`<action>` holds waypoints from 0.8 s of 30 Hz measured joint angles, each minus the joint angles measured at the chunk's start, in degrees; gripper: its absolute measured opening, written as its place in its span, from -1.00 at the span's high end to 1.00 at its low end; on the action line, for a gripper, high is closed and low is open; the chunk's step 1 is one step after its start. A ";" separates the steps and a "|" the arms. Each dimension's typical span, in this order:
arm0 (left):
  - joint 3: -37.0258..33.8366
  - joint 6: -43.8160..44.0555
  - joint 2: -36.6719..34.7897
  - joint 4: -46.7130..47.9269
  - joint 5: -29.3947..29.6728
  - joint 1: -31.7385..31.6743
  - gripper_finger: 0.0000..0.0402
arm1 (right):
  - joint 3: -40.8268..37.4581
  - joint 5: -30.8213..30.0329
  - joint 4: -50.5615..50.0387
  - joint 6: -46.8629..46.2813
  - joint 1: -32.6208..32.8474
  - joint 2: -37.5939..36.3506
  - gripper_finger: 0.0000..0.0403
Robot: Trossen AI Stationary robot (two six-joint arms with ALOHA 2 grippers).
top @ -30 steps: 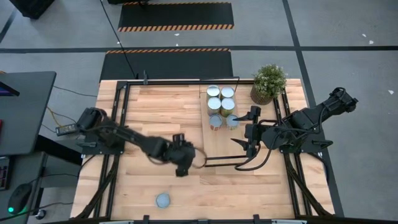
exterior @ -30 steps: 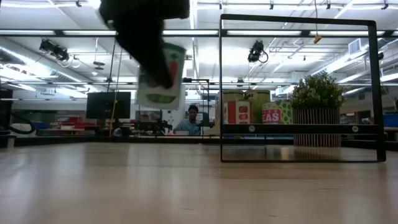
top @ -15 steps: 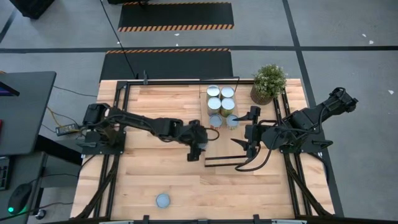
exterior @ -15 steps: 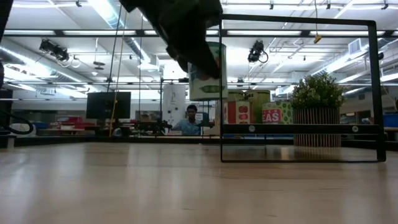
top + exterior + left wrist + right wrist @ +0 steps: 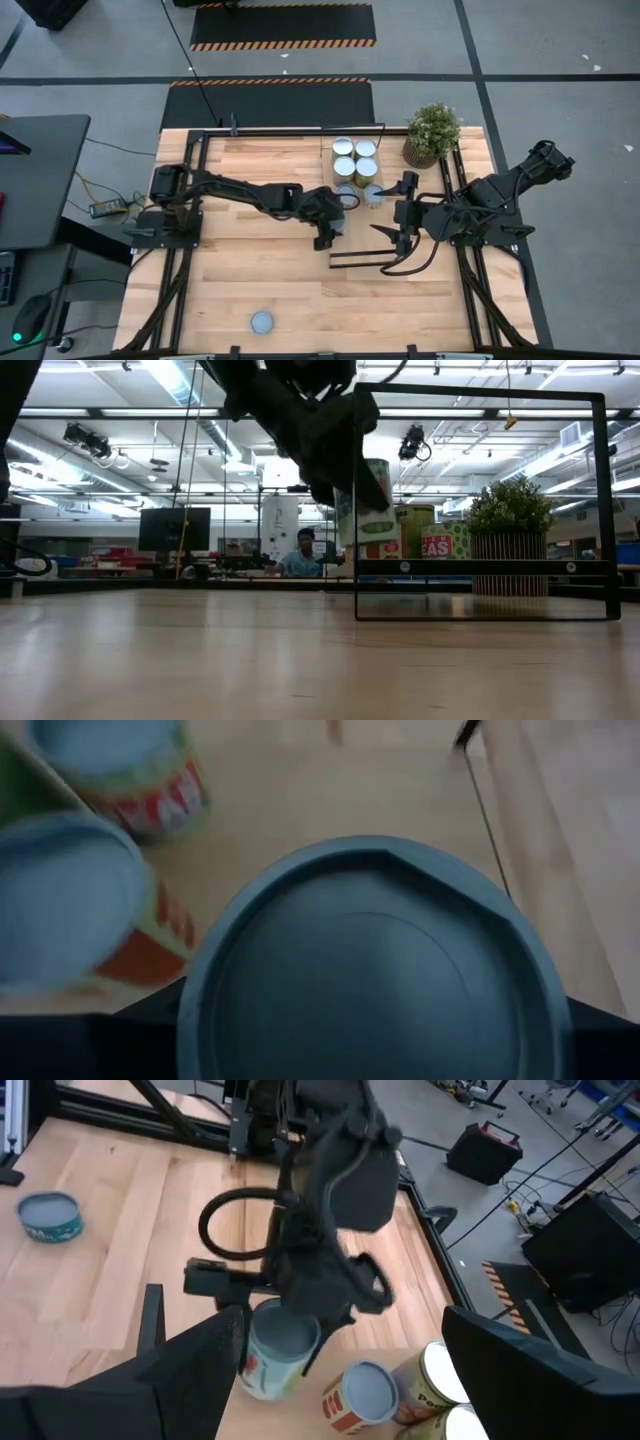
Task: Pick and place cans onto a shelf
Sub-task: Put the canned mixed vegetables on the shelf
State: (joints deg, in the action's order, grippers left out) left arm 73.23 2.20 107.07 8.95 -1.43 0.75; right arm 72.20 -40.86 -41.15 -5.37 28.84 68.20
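A single can (image 5: 262, 321) lies alone near the front edge of the table (image 5: 250, 280), well apart from everything else; in the right wrist view it shows as a low tin with a teal band (image 5: 48, 1215).

The left arm reaches across the table from its base at the left — its left gripper (image 5: 331, 212) sits at the left edge of the shelf (image 5: 350, 225) and is clamped on a held can (image 5: 366, 500). In the low view that can hangs tilted, clear of the table, just at the left post of the shelf's black wire frame. The left wrist view is filled by its round bluish-grey top (image 5: 365, 980), with two red-and-green labelled cans beside it on the light-wood board.

On the shelf the other cans (image 5: 355, 160) stand upright in two rows at the far end, the nearest pair just beside the left gripper.

A potted plant (image 5: 432, 132) stands at the far right corner, beside the shelf.

The right gripper (image 5: 397, 235) waits over the right side of the shelf, near its front — its fingers stand apart with nothing between them.
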 joint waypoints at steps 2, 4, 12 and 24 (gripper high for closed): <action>-0.04 0.00 0.83 -0.36 -0.32 0.00 -0.42 | 0.01 -0.02 0.49 0.38 0.00 -0.02 -0.74; 0.05 -0.21 2.11 -2.08 -0.34 0.02 -0.43 | 0.00 0.01 0.63 0.63 0.00 0.00 -0.74; -0.04 -2.25 3.39 -3.78 -0.35 0.00 -0.43 | 0.00 0.06 0.89 0.79 0.30 0.00 -0.74; -0.04 -5.49 3.61 -5.67 3.62 0.90 -0.85 | 0.00 0.04 1.31 1.01 0.37 0.00 -0.74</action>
State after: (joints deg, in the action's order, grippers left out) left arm 73.19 -3.29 110.67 3.29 2.18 1.65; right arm 72.20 -40.82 -39.83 -4.36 29.21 68.20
